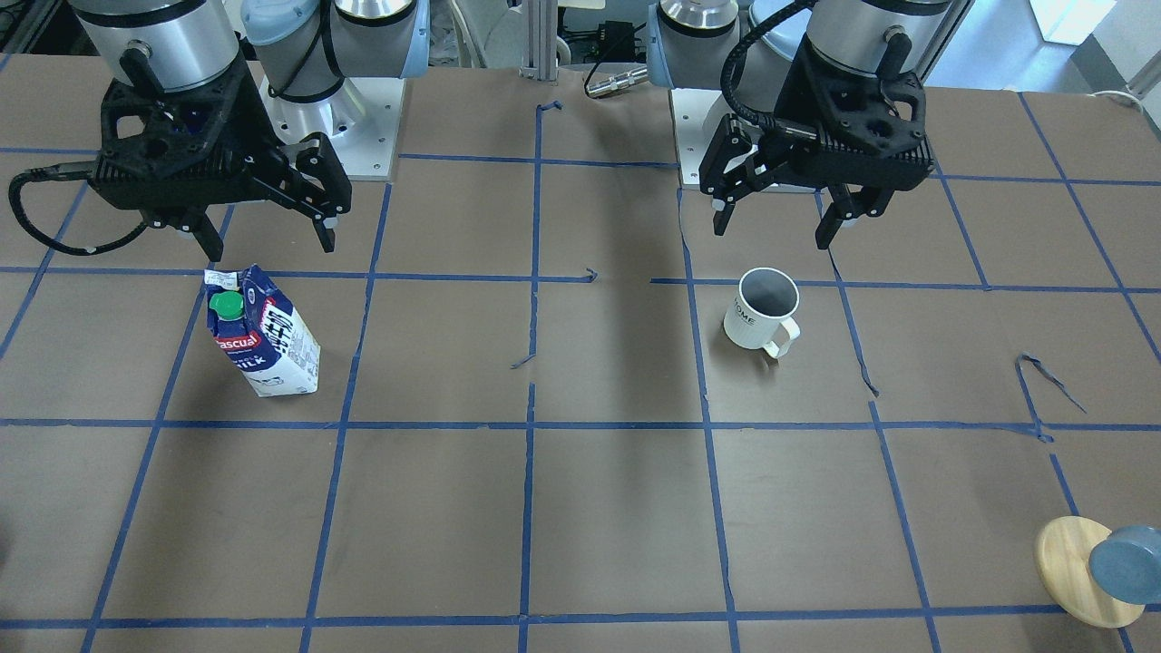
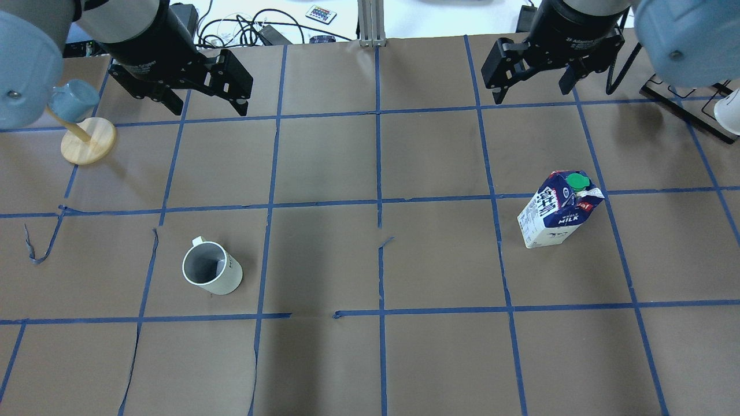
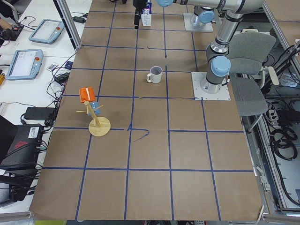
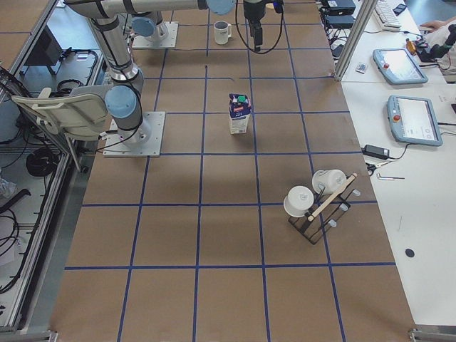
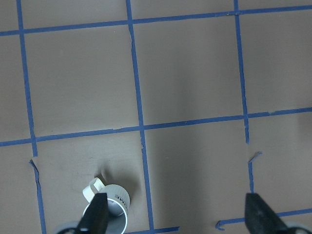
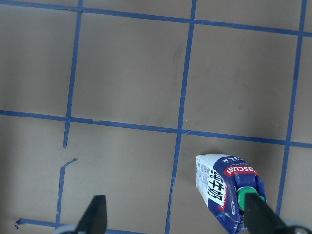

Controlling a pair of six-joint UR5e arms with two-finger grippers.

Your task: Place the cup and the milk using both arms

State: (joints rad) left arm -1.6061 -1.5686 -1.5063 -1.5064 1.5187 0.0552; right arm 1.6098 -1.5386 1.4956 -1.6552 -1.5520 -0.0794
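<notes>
- Two claws hang above the counter point(image 2: 439, 358), and neither touches anything.
- The left claw point(image 2: 208, 107) has its fingers spread wide and holds nothing.
- The right claw point(image 2: 531, 92) is spread just as wide and is also empty.
- Seen from overhead, the cup point(image 2: 211, 268) stands upright at 6 o'clock from the left claw, well apart from it. Its handle points to about 11 o'clock, and it sits inside one square of the blue tape grid point(image 2: 378, 173).
- The milk point(image 2: 555, 211) stands upright at roughly 6 o'clock from the right claw, well apart, with its green cap on top. Its top overlaps a tape line in that view.
- From the cup, the milk lies at about 3 o'clock, well apart, with the grid's centre line between them.
- A wooden stand point(image 2: 89, 141) sits at 8 o'clock from the left claw and carries a blue-grey mug point(image 2: 72, 99).
</notes>
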